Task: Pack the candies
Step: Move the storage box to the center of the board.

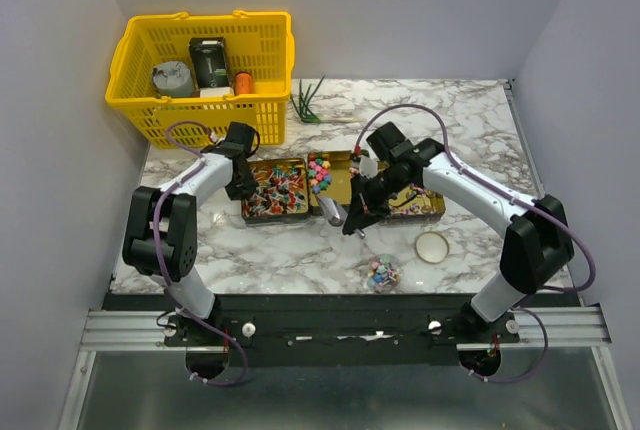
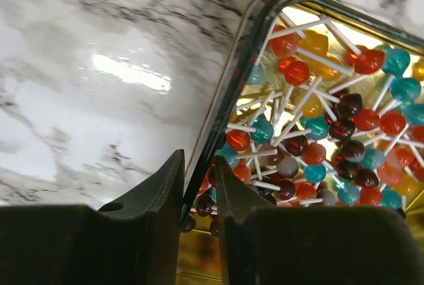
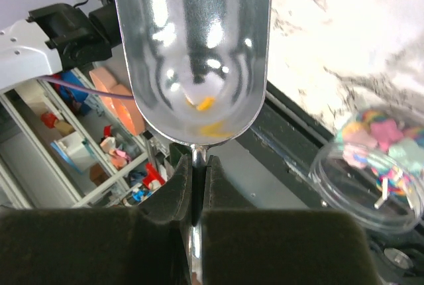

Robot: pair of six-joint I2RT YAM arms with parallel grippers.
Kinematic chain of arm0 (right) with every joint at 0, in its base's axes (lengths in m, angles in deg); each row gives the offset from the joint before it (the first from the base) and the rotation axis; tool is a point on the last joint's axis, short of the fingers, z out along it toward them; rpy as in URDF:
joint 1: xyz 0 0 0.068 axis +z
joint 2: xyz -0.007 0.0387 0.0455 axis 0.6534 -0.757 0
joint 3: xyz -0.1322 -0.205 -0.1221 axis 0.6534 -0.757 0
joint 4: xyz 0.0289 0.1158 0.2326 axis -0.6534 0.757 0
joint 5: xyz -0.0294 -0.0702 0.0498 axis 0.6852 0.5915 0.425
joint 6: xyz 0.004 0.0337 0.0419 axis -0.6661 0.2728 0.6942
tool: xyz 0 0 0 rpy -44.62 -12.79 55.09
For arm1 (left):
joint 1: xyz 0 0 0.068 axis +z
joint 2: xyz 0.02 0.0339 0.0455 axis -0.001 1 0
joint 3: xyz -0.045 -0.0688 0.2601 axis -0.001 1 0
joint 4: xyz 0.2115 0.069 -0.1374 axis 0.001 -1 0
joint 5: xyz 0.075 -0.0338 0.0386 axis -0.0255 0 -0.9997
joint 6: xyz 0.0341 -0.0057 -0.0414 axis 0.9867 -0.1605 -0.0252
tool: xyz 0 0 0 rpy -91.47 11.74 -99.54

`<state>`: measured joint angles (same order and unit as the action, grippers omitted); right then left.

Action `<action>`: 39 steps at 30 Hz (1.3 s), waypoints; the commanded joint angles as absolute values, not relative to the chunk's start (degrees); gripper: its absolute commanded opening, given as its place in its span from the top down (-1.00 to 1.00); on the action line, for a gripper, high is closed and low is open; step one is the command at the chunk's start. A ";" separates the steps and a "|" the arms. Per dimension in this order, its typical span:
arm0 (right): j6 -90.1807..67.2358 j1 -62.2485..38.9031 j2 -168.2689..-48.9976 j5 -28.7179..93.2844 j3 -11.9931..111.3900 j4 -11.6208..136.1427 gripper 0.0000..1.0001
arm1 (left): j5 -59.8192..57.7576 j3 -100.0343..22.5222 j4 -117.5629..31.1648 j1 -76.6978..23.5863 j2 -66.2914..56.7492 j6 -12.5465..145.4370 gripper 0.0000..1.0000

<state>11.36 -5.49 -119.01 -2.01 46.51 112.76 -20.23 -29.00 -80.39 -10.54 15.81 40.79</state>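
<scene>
The white marble table (image 1: 290, 255) with grey veins stands between plain grey walls, and a black rail (image 1: 340, 330) runs along its near edge. Nearest to the rail is a small clear tub (image 1: 382, 273) that holds some of the candies (image 3: 374, 142); the right wrist view cuts off its right side. Just right of it lies a round lid (image 1: 432, 246). The right gripper (image 3: 194, 166) is clamped on the thin handle of a metal scoop (image 3: 192, 53), above the table between the tub and the tins. Orange spots show in its bowl; whether they are sweets or reflections, I cannot tell. Behind, three gold tins stand in a row. The middle tin (image 1: 330, 162) holds more candies, and the right tin (image 1: 425, 205) is partly hidden by the right arm. The left gripper (image 2: 197, 182) is part open around the wall of the left tin (image 2: 224, 116), which is full of lollipops (image 2: 311, 132). Far left stands a yellow basket (image 1: 160, 120); its contents are hard to make out.
</scene>
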 commanded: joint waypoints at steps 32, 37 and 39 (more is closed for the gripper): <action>-17.67 1.21 -139.97 43.86 78.57 132.42 0.99 | -12.54 -29.87 -69.47 -24.92 15.45 51.66 0.60; -25.31 2.00 -136.46 54.49 72.52 125.49 0.99 | -13.33 -31.01 -70.44 -25.11 14.84 51.75 0.38; -28.03 2.18 -133.31 56.88 70.23 120.15 0.99 | -13.68 -31.88 -71.32 -25.11 14.40 52.10 0.18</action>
<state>-19.98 1.59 -138.64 46.25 74.38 128.08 -14.46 -29.07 -71.72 -24.85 16.05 51.22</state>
